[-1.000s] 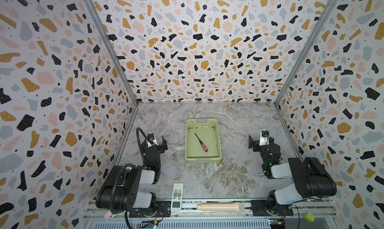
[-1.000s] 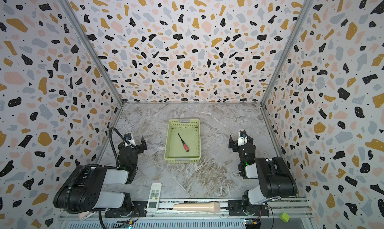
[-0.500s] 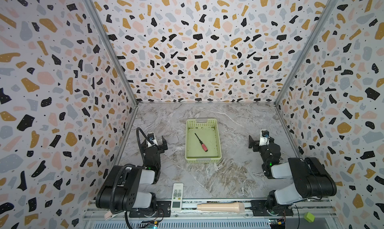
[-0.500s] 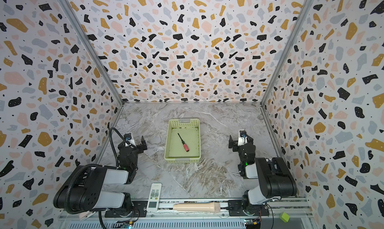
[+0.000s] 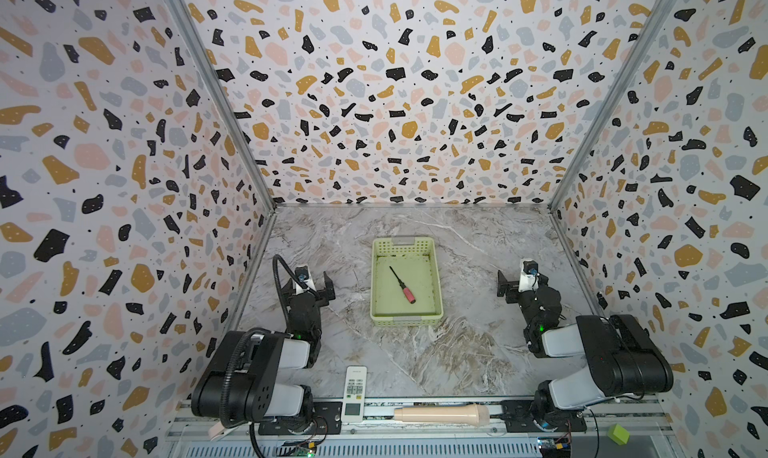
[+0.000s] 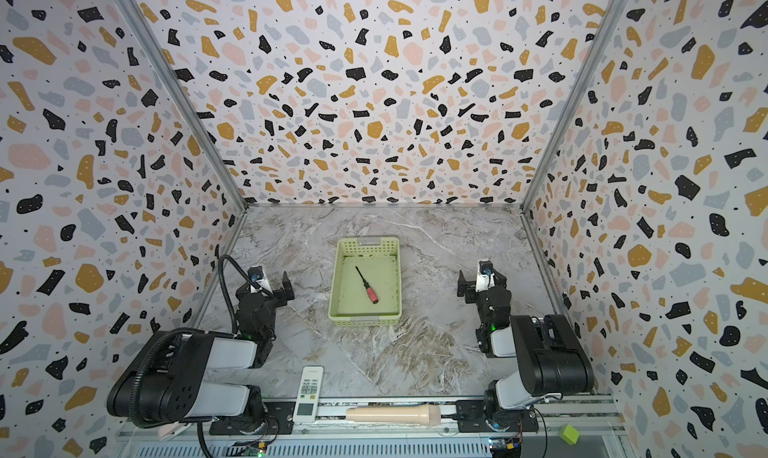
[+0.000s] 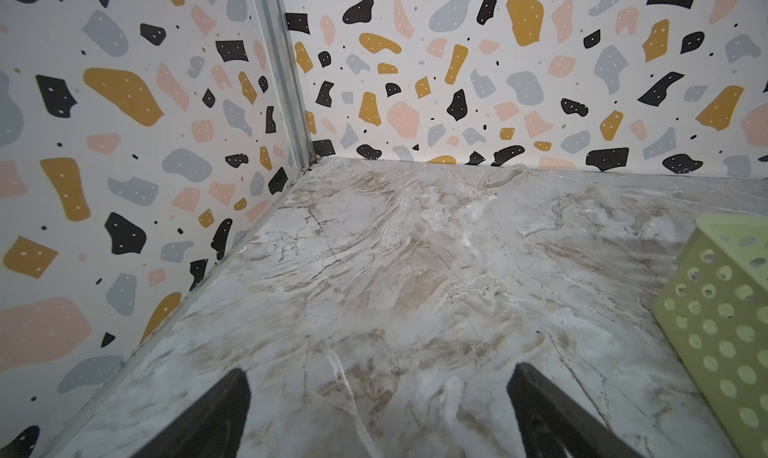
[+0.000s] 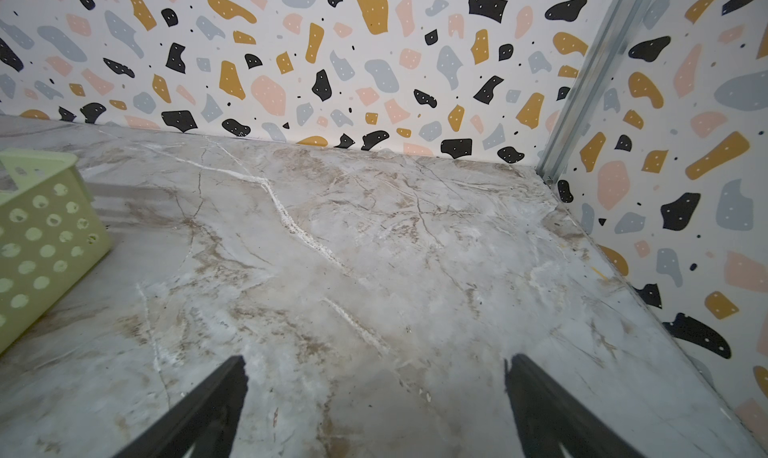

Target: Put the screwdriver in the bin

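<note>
peeking half-cropped into wrist views, bin (image 7: 723,310); screwdriver (image 5: 402,285) inside; left end effector (image 7: 378,377), right end effector (image 8: 374,362) agape

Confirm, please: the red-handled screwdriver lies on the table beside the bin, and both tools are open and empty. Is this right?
Not quite. The screwdriver lies inside the bin, on its floor, not beside it; both top views show this. The rest holds: the left tool and the right tool are open and empty.
</note>
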